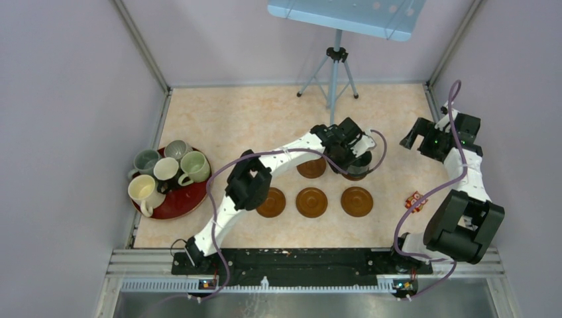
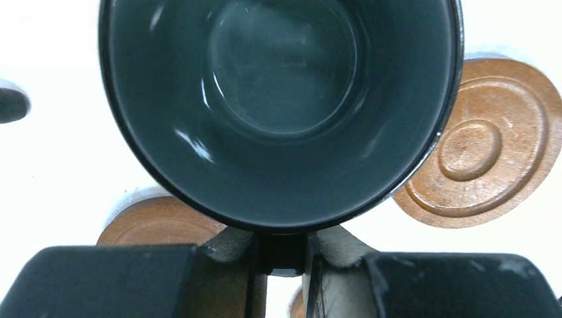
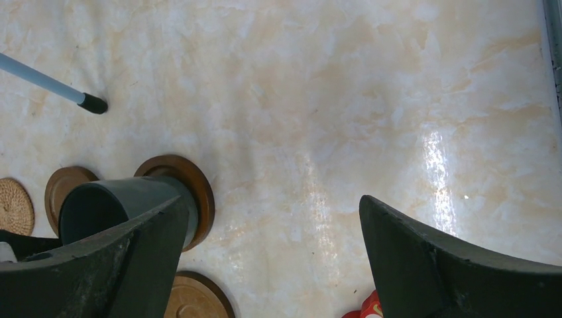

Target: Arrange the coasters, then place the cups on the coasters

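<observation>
Entry: left gripper [image 2: 281, 255], jaws pinched on the handle of the dark cup [image 2: 285, 99], over the back-right coaster [image 3: 199, 189]; contact cannot be told.
Risk: the cup looks off-centre, coaster rim bared at 6 o'clock. If released so, it may overhang and tip, or the handle may drag as the jaws part.
Right gripper [image 3: 272, 205]: jaws wide, empty, at the cup's 3 o'clock.
Cups: six, one held and five on the tray [image 1: 182, 202] at the table's 9 o'clock.
Coasters: six, including the tan one [image 3: 13, 207].

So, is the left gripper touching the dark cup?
Touching. The left wrist view shows the left gripper clamped on the near edge of the dark cup, with no gap between them.
</observation>
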`<state>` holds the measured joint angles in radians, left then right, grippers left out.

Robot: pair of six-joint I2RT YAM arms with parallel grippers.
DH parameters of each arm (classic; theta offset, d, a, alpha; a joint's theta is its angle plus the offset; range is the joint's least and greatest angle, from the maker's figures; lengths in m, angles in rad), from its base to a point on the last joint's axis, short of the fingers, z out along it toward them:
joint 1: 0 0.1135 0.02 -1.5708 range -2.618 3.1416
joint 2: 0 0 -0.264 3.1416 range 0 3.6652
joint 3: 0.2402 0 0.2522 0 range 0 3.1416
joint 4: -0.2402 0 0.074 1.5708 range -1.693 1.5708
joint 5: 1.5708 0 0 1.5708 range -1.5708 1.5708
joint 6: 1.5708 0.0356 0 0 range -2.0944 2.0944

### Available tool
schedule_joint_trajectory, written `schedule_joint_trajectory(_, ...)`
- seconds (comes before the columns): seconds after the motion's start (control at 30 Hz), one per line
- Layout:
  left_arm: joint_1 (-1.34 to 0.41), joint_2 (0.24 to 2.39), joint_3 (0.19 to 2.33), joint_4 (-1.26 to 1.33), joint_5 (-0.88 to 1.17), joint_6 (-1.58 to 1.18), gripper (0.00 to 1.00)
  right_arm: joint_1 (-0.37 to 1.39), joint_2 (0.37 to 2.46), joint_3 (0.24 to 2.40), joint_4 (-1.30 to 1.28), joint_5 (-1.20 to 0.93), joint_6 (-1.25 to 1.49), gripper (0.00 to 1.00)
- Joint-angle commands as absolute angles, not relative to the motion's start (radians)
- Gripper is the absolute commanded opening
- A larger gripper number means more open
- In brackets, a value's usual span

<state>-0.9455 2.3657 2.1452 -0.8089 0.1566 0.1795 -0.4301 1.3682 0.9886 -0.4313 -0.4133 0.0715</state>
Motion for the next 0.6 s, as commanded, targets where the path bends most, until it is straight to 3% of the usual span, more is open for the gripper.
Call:
schedule_joint_trajectory(0.0,-0.95,2.362,2.2,-0.736,0.125,0.164,0.0,-0.439,1.353,0.991,-0.397,-0.42,0.074,0.99)
schedule_joint_trajectory(0.17,-0.95,2.371,2.2,-0.739,0.121,0.163,0.0,-0.439,1.353,0.99,-0.398,-0.425,0.072,0.99)
schedule_joint_trajectory(0.3,-0.95,2.371,2.201,-0.739,0.129,0.165,0.08,-0.44,1.353,0.991,-0.398,-0.426,0.071,0.99)
schedule_joint_trajectory(0.4,-0.95,2.368,2.201,-0.743,0.135,0.167,0.18,-0.44,1.352,0.991,-0.398,-0.426,0.071,0.99)
schedule_joint_trajectory(0.57,-0.95,2.355,2.187,-0.747,0.144,0.165,0.51,-0.439,1.353,0.99,-0.398,-0.434,0.067,0.99)
